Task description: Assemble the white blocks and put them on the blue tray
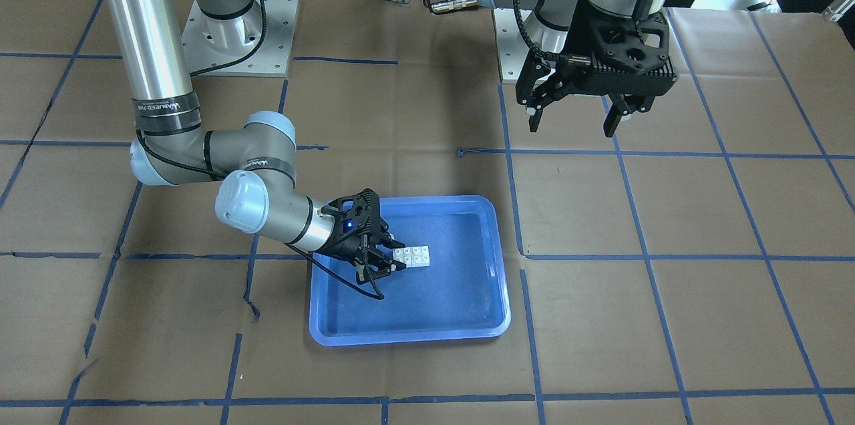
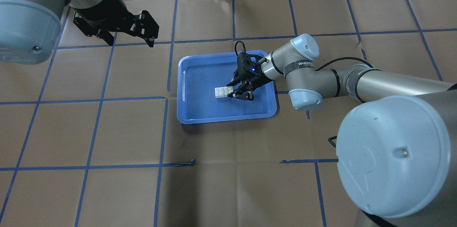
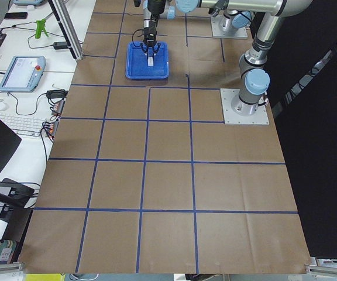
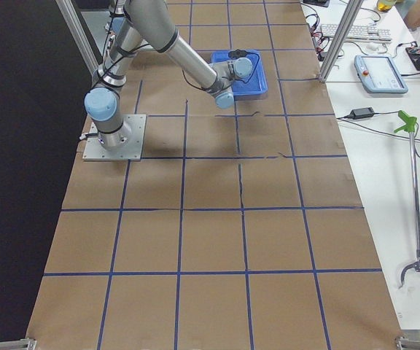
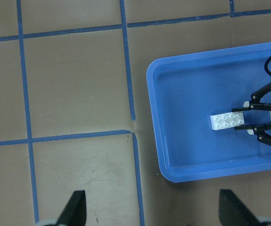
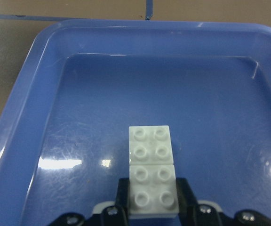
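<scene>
Two white blocks [image 1: 412,256] lie joined end to end on the floor of the blue tray [image 1: 407,338]. My right gripper [image 1: 399,256] reaches low into the tray, its fingers closed on the sides of the nearer block. In the right wrist view the pads [image 6: 122,195] press against that block [image 6: 153,188], while the other block [image 6: 149,143] sticks out ahead. The overhead view shows the blocks [image 2: 223,91], right gripper [image 2: 231,90] and tray [image 2: 228,118]. My left gripper [image 1: 574,121] is open and empty, raised well away from the tray; its view shows the blocks [image 5: 227,121] and tray [image 5: 211,172].
The table is covered in brown paper with a blue tape grid [image 2: 164,130]. The arm bases [image 1: 240,44] stand at the robot's edge. Keyboards, cables and a pendant [image 3: 22,70] lie beyond the table's far edge.
</scene>
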Tool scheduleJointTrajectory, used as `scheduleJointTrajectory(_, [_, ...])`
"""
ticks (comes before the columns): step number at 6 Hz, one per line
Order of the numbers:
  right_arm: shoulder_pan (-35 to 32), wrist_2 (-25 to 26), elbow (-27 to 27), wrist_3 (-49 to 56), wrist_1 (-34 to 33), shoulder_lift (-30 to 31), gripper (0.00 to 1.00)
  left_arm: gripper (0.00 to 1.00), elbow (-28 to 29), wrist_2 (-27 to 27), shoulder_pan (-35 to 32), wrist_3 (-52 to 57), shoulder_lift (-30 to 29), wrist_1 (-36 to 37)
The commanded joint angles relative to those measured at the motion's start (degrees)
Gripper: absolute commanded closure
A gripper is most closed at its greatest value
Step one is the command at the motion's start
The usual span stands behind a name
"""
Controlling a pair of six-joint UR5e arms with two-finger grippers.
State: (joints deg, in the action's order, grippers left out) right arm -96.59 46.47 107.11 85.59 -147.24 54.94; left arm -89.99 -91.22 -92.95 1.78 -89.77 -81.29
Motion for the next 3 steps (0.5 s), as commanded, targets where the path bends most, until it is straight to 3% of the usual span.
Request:
scheduleJointTrajectory(1, [0.0, -0.2, -0.1, -0.2, 0.0, 0.0, 0.57, 0.01, 0.0, 0.0, 0.0, 0.1, 0.0, 0.0])
scheduleJointTrajectory(3, [0.0, -0.4, -0.2, -0.9, 0.0, 0.0, 0.50, 0.01, 0.0, -0.1, 0.0, 0.1, 0.0, 0.0])
